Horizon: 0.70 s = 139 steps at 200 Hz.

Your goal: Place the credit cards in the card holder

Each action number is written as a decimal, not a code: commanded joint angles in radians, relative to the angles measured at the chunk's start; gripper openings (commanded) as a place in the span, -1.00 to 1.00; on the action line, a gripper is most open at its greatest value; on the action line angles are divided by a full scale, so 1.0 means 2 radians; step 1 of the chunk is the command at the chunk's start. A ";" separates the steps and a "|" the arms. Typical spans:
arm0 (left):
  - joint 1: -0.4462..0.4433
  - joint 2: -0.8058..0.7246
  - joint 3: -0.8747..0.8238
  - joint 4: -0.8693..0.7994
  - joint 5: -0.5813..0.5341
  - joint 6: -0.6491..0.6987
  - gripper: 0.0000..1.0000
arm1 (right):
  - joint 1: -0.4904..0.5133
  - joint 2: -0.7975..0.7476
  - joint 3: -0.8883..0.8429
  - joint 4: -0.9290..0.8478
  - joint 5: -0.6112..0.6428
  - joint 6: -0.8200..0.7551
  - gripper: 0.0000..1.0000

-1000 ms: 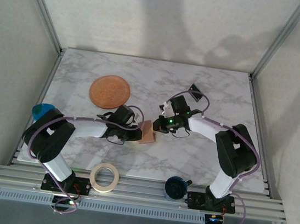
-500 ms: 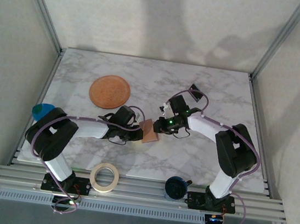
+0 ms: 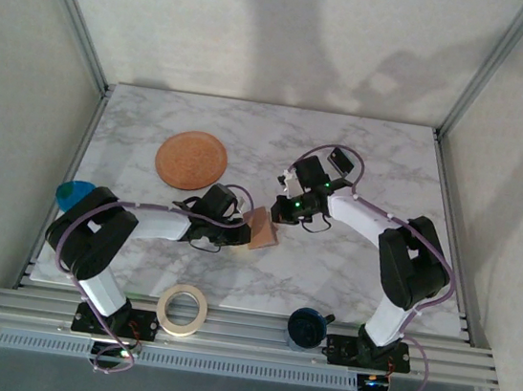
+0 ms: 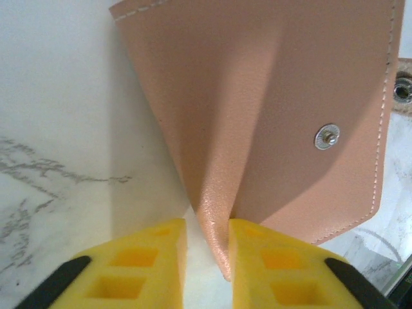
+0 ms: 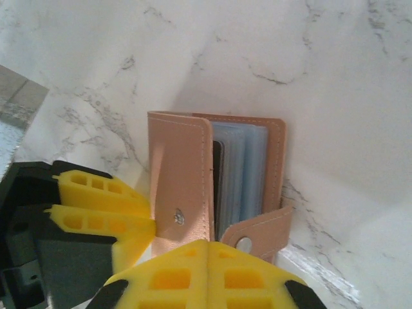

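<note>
Two things lie nearest, back by the arm bases and well behind both grippers: a cream ring-shaped roll of tape (image 3: 162, 308) behind the left arm and a dark blue round object (image 3: 305, 327) behind the right. Ahead of them the left gripper (image 4: 206, 230) is part open at the small tan-pink leather card holder (image 4: 277, 96), its yellow fingers (image 4: 138, 264) loosely around the lower corner of one cover, whose metal snap stud (image 4: 327, 136) sits up and to the right of the fingertips. The card holder hangs open directly between the two grippers, low over the white marble table (image 3: 393, 145); whether it touches the table I cannot tell. The right gripper (image 5: 209, 254) faces its open side, jaws pressed together with nothing seen between them, tips right by the snap tab (image 5: 257, 230) on the other cover. Clear bluish plastic sleeves (image 5: 248, 164) fan out inside, and a dark strip (image 5: 217, 170) shows beside the studded cover. Farther off, beyond the right gripper, a small dark rectangular card with a light patch (image 3: 342, 159) lies on the table, and beyond the left gripper rests a large round orange-brown disc (image 3: 191, 159).
</note>
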 commanded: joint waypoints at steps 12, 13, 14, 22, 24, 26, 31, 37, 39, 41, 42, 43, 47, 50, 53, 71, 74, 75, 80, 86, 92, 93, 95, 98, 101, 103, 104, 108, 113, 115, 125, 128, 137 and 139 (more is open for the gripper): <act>0.000 -0.015 0.015 -0.046 -0.029 0.006 -0.41 | 0.003 0.007 0.013 -0.035 0.036 -0.025 -0.61; 0.000 -0.016 0.015 -0.046 -0.029 0.006 -0.41 | 0.003 0.007 0.013 -0.035 0.036 -0.026 -0.60; 0.001 -0.017 0.015 -0.046 -0.030 0.006 -0.41 | 0.003 0.006 0.013 -0.036 0.036 -0.026 -0.59; 0.003 -0.022 0.017 -0.047 -0.032 0.006 -0.41 | 0.004 0.004 0.012 -0.037 0.036 -0.031 -0.56; 0.004 -0.023 0.017 -0.047 -0.033 0.006 -0.40 | 0.004 0.004 0.012 -0.037 0.038 -0.033 -0.55; 0.005 -0.024 0.017 -0.047 -0.033 0.006 -0.40 | 0.005 0.003 0.013 -0.038 0.040 -0.034 -0.54; 0.006 -0.026 0.018 -0.046 -0.035 0.005 -0.40 | 0.008 0.003 0.015 -0.041 0.046 -0.038 -0.50; 0.009 -0.027 0.018 -0.044 -0.035 0.005 -0.39 | 0.010 0.002 0.017 -0.043 0.049 -0.041 -0.49; 0.009 -0.027 0.018 -0.044 -0.035 0.005 -0.38 | 0.010 0.002 0.017 -0.042 0.049 -0.040 -0.48; 0.010 -0.026 0.019 -0.044 -0.035 0.004 -0.38 | 0.010 0.002 0.017 -0.042 0.048 -0.041 -0.48; 0.011 -0.026 0.019 -0.043 -0.034 0.004 -0.38 | 0.011 0.002 0.017 -0.042 0.047 -0.041 -0.48; 0.011 -0.026 0.019 -0.042 -0.034 0.004 -0.38 | 0.011 0.001 0.017 -0.042 0.046 -0.041 -0.47; 0.012 -0.024 0.020 -0.042 -0.033 0.003 -0.37 | 0.011 0.001 0.016 -0.040 0.044 -0.041 -0.45; 0.013 -0.022 0.021 -0.041 -0.033 0.003 -0.37 | 0.011 0.001 0.017 -0.039 0.042 -0.042 -0.43; 0.013 -0.021 0.022 -0.041 -0.032 0.003 -0.37 | 0.012 0.001 0.017 -0.039 0.041 -0.041 -0.41; 0.014 -0.014 0.027 -0.033 -0.032 0.003 -0.32 | 0.014 0.005 0.020 -0.038 0.037 -0.042 -0.34; 0.014 -0.013 0.027 -0.031 -0.032 0.003 -0.31 | 0.014 0.006 0.021 -0.038 0.037 -0.042 -0.33; 0.014 -0.013 0.027 -0.031 -0.032 0.003 -0.30 | 0.014 0.006 0.022 -0.038 0.037 -0.043 -0.33; 0.015 -0.011 0.029 -0.028 -0.033 0.003 -0.29 | 0.014 0.008 0.022 -0.038 0.037 -0.042 -0.33; 0.015 -0.008 0.031 -0.027 -0.032 0.004 -0.27 | 0.015 0.009 0.023 -0.037 0.038 -0.042 -0.34; 0.016 -0.002 0.034 -0.026 -0.032 0.004 -0.26 | 0.014 0.012 0.024 -0.038 0.040 -0.042 -0.35; 0.016 -0.002 0.034 -0.025 -0.032 0.005 -0.26 | 0.014 0.013 0.025 -0.038 0.040 -0.042 -0.35; 0.016 -0.001 0.035 -0.025 -0.031 0.005 -0.26 | 0.014 0.014 0.025 -0.038 0.041 -0.042 -0.36; 0.017 0.003 0.036 -0.025 -0.031 0.005 -0.25 | 0.014 0.015 0.026 -0.038 0.042 -0.042 -0.37; 0.017 0.005 0.038 -0.026 -0.031 0.005 -0.25 | 0.014 0.016 0.027 -0.039 0.044 -0.042 -0.39; 0.017 0.007 0.039 -0.026 -0.031 0.006 -0.25 | 0.014 0.017 0.027 -0.039 0.045 -0.042 -0.41; 0.017 0.007 0.039 -0.025 -0.031 0.006 -0.25 | 0.014 0.017 0.028 -0.039 0.046 -0.042 -0.43; 0.016 0.011 0.041 -0.025 -0.030 0.007 -0.25 | 0.014 0.019 0.029 -0.040 0.048 -0.042 -0.49; 0.016 0.014 0.042 -0.025 -0.030 0.007 -0.25 | 0.014 0.019 0.030 -0.040 0.050 -0.042 -0.54; 0.017 0.015 0.043 -0.025 -0.030 0.007 -0.25 | 0.014 0.020 0.030 -0.041 0.051 -0.043 -0.56; 0.017 0.020 0.044 -0.025 -0.030 0.008 -0.25 | 0.015 0.024 0.034 -0.043 0.053 -0.043 -0.65; 0.017 0.021 0.044 -0.025 -0.030 0.009 -0.25 | 0.014 0.025 0.035 -0.045 0.055 -0.043 -0.67; 0.018 0.024 0.045 -0.024 -0.030 0.009 -0.24 | 0.015 0.028 0.037 -0.048 0.057 -0.043 -0.69; 0.018 0.025 0.045 -0.024 -0.030 0.009 -0.25 | 0.014 0.028 0.037 -0.049 0.057 -0.044 -0.69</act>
